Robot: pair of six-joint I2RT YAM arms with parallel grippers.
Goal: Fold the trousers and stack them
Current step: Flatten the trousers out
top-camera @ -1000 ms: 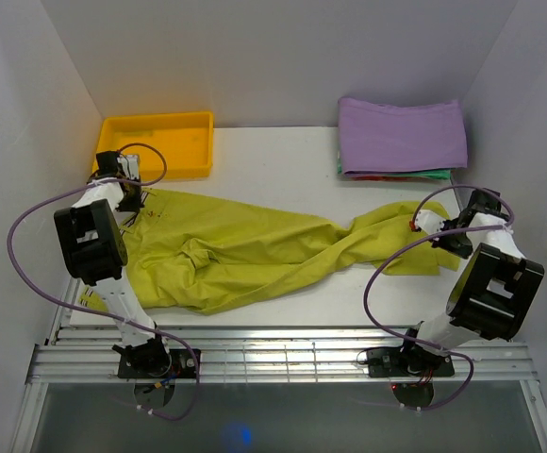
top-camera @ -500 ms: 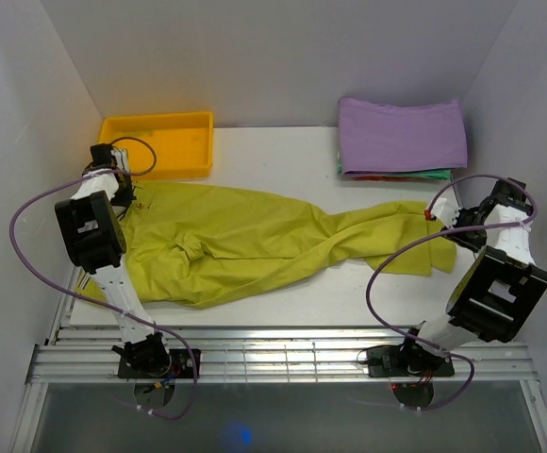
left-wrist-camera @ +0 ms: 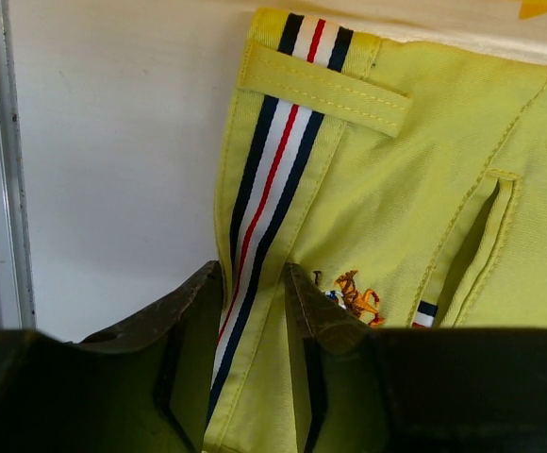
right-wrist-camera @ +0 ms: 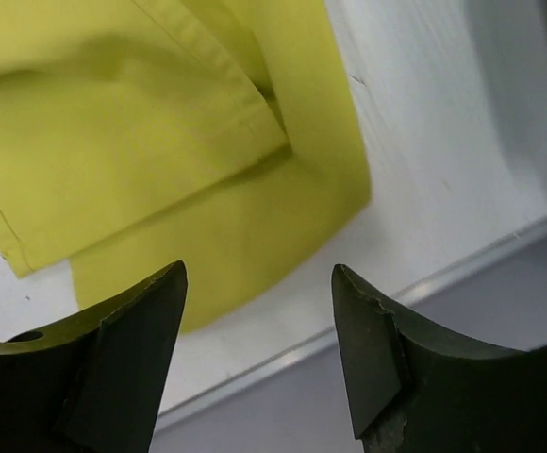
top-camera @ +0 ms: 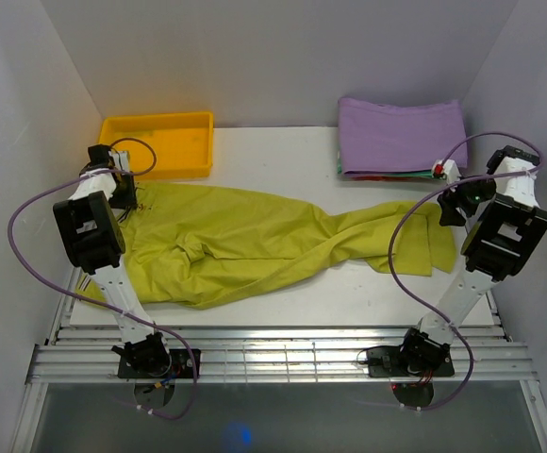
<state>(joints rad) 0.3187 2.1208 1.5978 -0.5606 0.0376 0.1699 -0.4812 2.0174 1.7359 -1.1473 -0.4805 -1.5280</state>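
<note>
We record one pair of trousers lying across the table, waistband at frame left, hems at right near the table's edge. The left gripper stands parted astride the striped trim. The right gripper is parted over the hems, holding nothing. Open tabletop shows at upper centre, between one yellow tray and one purple stack.

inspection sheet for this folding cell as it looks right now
surface: white table, bare patches look clean
job's things: trousers spread lengthwise, unfolded, wrinkled at the middle
clutter: yellow tray far left; purple folded cloth atop a stack far right
grippers: left gripper jaws apart, astride the striped waistband; right gripper jaws wide, nothing between, above the leg hems
cables: purple cables loop free at each arm; the right one passes over a trouser leg in the top view
surroundings: plain walls, metal rails at near edge
</note>
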